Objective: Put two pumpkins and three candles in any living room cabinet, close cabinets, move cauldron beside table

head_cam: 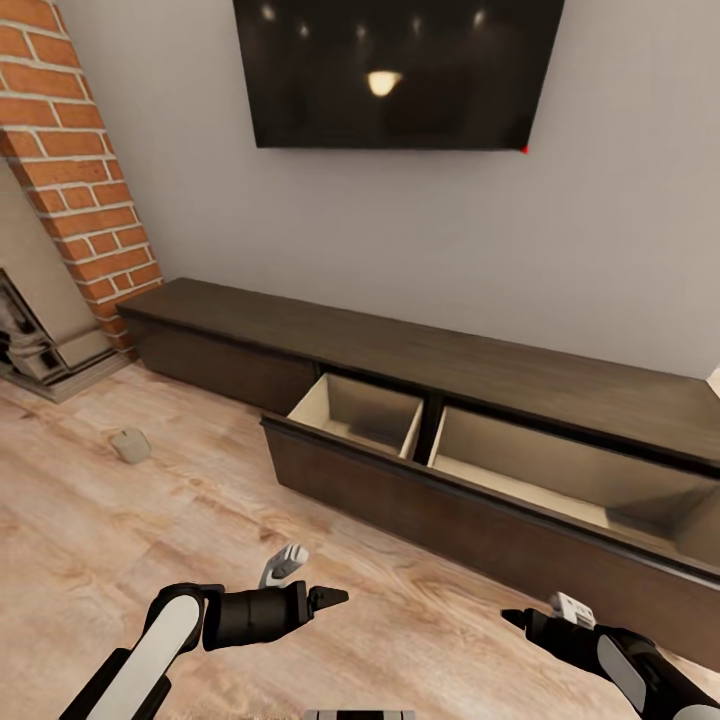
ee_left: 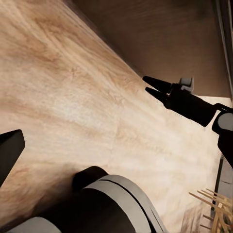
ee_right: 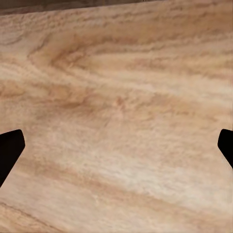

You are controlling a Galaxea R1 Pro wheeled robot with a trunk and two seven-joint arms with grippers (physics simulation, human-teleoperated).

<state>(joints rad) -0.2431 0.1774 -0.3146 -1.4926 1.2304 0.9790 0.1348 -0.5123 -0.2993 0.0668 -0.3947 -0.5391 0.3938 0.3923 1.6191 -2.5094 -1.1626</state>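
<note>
The left claw (head_cam: 335,597) sits low and close, on a black and white arm bent at the elbow, pointing to the right over the pale wood plank floor (head_cam: 150,520). Its fingers are spread wide open, and it holds nothing. The right claw (head_cam: 512,617) points left toward it. In the right wrist view its two dark fingertips (ee_right: 9,150) stand far apart with only floor between them.

A small grey-beige lump (head_cam: 130,445) lies alone on the floor to the left. Past it is the long, low dark-brown wood cabinet (head_cam: 420,355). Its wide drawer (head_cam: 400,490) is pulled out, and the pale beige inside has two parts. Both look bare.

A red brick fireplace (head_cam: 75,180) stands at the left. A flat black screen (head_cam: 395,70) hangs on the grey wall.
</note>
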